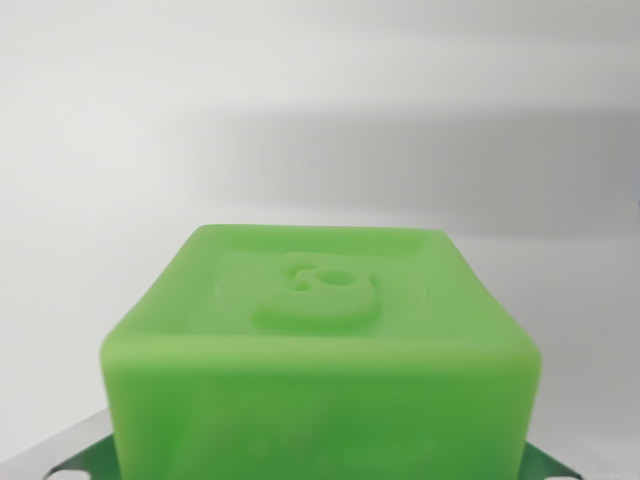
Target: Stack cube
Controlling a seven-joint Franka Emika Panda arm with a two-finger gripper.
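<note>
I can see my gripper's fingers at the bottom corners. The green cube (320, 340) is blurred up close, its base cut off below.

Count of items in the wrist view:

Cubes: one. A single green cube (320, 350) fills the lower middle of the frame. No second cube shows in this view.

Raised marks on the cube: one, a rounded embossed figure (320, 290) inside a shallow circular ring on the upper face.

Metal parts: two, one at each lower corner of the frame beside the cube, a pale grey piece at the wrist view's left (60, 450) and a darker green-tinted piece at the wrist view's right (548, 466). They belong to the gripper.

Background surfaces: one, a plain white-grey surface (320, 100) behind the cube, carrying one broad soft shadow.
</note>
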